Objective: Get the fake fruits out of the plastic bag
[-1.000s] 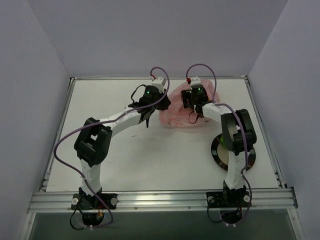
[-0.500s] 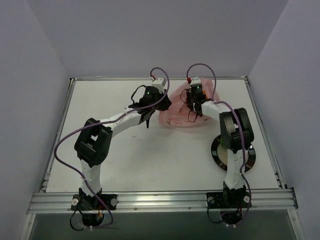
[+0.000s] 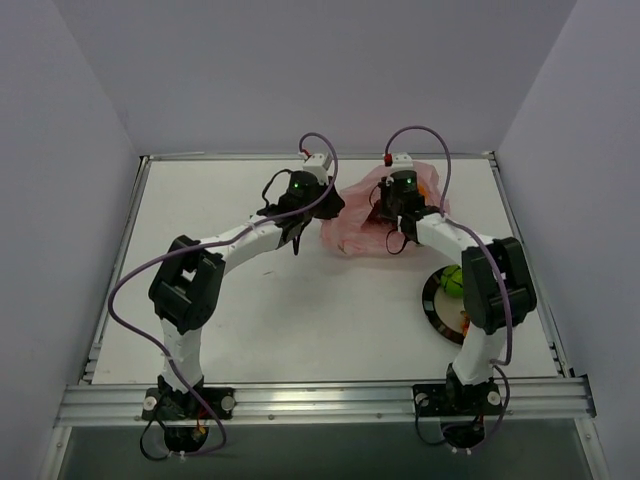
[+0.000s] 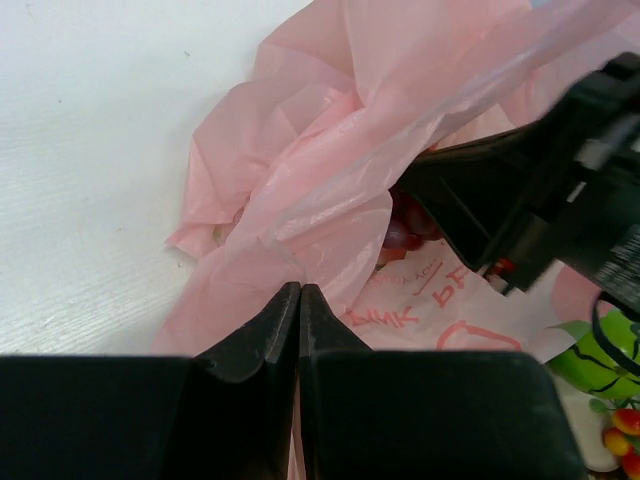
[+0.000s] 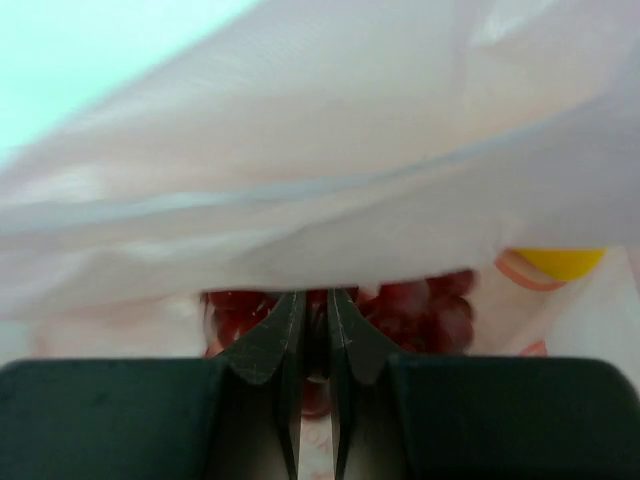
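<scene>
Left fingers (image 4: 258,342), closed on the pink bag (image 4: 300,170), lift its mouth so right fingers (image 5: 265,345), nearly shut, grip the grapes (image 5: 430,305) inside.

Cramped inside the bag, open table (image 3: 200,200) to the left.
The plastic bag (image 3: 350,235) sags over the right gripper (image 5: 315,295), whose tips are closed on the grape bunch (image 5: 420,305). The left gripper (image 4: 299,288) pinches the bag's edge, and the plate (image 3: 429,300) fills the near right.
</scene>
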Available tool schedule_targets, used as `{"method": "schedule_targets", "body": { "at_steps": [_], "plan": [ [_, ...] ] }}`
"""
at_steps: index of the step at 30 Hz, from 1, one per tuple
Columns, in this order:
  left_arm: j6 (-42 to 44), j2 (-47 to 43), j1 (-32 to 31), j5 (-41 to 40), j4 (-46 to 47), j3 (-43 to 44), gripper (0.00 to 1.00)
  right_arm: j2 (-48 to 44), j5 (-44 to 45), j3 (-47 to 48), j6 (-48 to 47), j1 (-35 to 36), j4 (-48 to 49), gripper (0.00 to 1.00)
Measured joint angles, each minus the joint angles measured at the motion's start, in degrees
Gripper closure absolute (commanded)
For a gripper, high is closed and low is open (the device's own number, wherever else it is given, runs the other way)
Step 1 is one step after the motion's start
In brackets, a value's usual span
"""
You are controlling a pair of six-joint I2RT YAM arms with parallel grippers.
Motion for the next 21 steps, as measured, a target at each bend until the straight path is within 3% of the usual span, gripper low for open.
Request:
{"method": "schedule_targets", "body": {
  "at_steps": [6, 13, 21],
  "plan": [
    [-1.57, 0.0, 0.0, 0.85, 1.49, -0.02, 0.98, -9.92, -0.63, -3.98, 3.21, 3.34, 1.25, 1.0],
    [-2.82, -0.04, 0.0, 1.27, 3.19, -0.11, 0.98, -17.64, 4.33, -9.42, 7.58, 7.72, 0.74, 1.0],
    [-4.11, -1.14, 0.63, 1.05, 4.96, -2.36, 0.98, -28.13, 10.88, -11.47, 11.37, 8.13, -3.61, 1.0]
  ]
}}
